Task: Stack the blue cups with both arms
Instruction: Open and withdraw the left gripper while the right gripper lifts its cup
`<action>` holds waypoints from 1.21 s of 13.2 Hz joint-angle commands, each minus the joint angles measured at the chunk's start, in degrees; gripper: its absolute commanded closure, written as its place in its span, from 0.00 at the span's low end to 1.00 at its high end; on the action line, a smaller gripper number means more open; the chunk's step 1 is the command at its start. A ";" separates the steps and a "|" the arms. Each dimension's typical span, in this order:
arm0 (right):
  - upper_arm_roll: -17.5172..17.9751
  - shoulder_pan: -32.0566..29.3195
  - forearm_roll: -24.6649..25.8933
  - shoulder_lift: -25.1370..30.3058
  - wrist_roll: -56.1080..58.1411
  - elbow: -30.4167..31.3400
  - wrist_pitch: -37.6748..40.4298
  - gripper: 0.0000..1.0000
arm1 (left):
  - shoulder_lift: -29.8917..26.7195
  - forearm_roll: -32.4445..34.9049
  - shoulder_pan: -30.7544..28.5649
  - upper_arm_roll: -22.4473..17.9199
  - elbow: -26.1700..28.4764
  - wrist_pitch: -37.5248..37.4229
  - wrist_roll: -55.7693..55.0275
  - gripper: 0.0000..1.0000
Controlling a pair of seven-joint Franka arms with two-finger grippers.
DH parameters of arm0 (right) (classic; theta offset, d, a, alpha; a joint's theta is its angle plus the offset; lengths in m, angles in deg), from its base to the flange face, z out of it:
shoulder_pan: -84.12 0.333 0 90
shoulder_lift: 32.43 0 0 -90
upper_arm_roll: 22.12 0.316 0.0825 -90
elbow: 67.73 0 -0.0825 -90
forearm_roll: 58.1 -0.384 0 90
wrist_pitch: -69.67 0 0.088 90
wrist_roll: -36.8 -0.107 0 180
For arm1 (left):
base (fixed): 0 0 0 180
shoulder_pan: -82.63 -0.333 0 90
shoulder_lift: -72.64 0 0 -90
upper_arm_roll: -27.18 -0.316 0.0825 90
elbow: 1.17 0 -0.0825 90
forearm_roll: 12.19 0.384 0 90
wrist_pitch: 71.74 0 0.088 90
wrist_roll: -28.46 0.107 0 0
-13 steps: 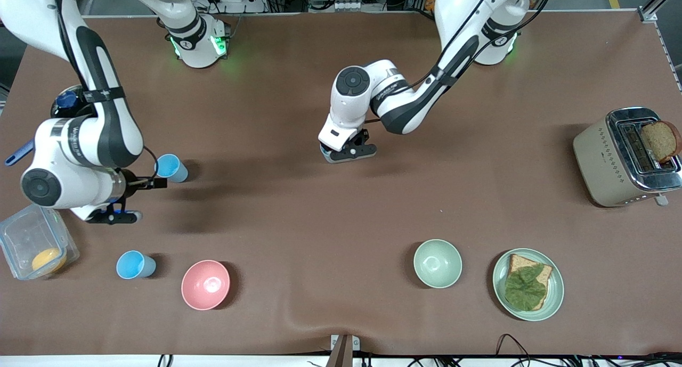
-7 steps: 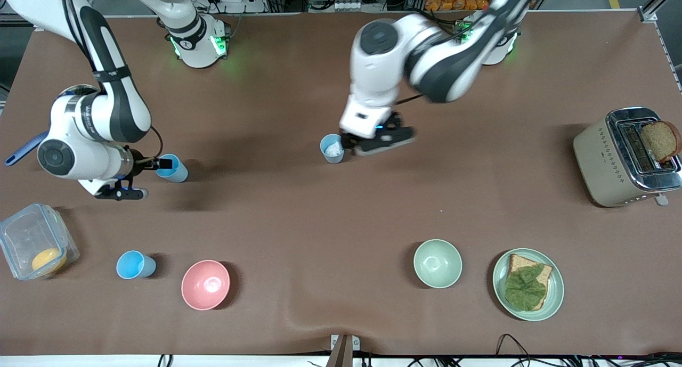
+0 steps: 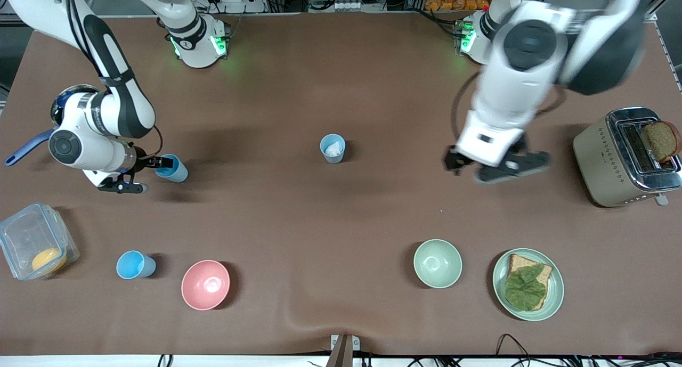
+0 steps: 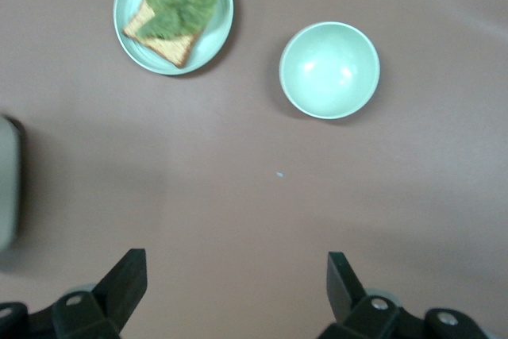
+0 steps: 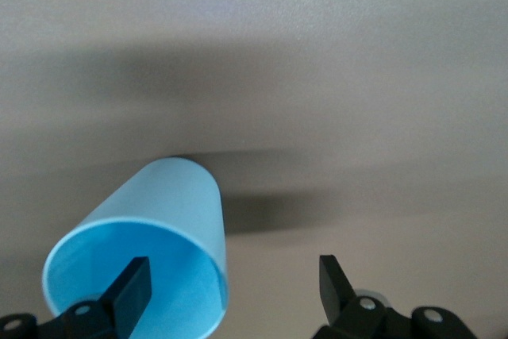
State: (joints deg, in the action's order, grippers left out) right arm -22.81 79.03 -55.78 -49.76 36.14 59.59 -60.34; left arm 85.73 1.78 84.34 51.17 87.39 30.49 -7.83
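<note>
Right end effector (image 3: 160,166) spread astride a blue cup's (image 3: 171,168) rim; left end effector (image 3: 493,167) spread, hovering above bare table (image 3: 341,212).

left claw (image 3: 498,167): fingers spread, raised above table | right claw (image 3: 154,167): fingers spread, low
</note>
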 commanded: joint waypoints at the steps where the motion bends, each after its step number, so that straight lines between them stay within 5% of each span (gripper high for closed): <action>1: 0.60 -1.32 -0.29 -1.73 -0.74 0.56 -2.18 0.93 | -4.99 -4.82 -0.13 -6.64 0.91 -3.16 13.47 0.00; 2: 0.61 -1.32 -0.47 -1.91 -0.75 0.56 -2.35 1.00 | -5.69 -6.05 0.23 -8.94 0.92 -4.39 18.40 0.00; 8: 0.87 -0.89 -0.56 0.01 -0.92 0.56 -1.48 1.00 | -10.61 -9.40 1.02 -18.26 2.41 -7.74 31.53 0.00; 11: 1.13 -0.36 -0.74 4.40 -1.18 -0.58 4.65 1.00 | -10.98 -10.18 0.76 -19.16 1.89 -10.82 32.07 0.00; 14: 1.92 5.94 -6.69 8.18 -9.85 -6.98 18.00 1.00 | -10.98 -10.54 0.76 -18.81 1.71 -10.91 32.42 0.00; 16: 2.01 13.93 -8.21 11.87 -20.90 -7.35 19.52 1.00 | -10.89 -12.12 0.67 -19.33 1.71 -10.91 34.79 0.00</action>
State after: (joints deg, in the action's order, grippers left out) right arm -20.81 86.38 -62.73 -41.80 24.36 51.71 -42.59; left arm 76.03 -8.40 84.91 32.62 88.21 20.16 24.32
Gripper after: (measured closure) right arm 0.952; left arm 0.000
